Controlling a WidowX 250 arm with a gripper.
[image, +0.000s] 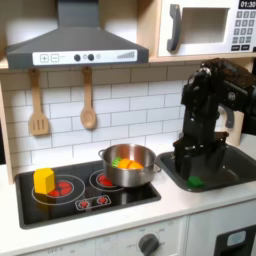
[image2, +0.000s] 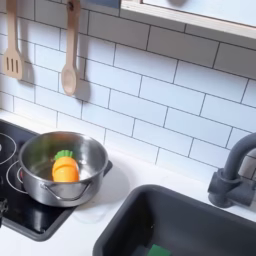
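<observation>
In the first exterior view my black arm reaches down over the dark sink (image: 232, 172) on the right. The gripper (image: 189, 158) hangs just above the sink's left part, and its jaws are too dark to read. A small green object (image: 196, 181) lies on the sink floor just below the gripper, and it peeks in at the bottom edge of the second exterior view (image2: 155, 250). Left of the sink (image2: 200, 215) a silver pot (image: 143, 170) (image2: 92, 150) stands on the stove, holding an orange and green toy vegetable (image: 127, 162) (image2: 65, 166).
A yellow block (image: 44, 180) sits on the black stovetop's (image: 60, 205) left burner. A wooden spatula (image: 38, 110) and spoon (image: 88, 105) hang on the tiled wall. A grey faucet (image2: 234, 178) stands behind the sink. A hood and a microwave (image: 205, 28) are overhead.
</observation>
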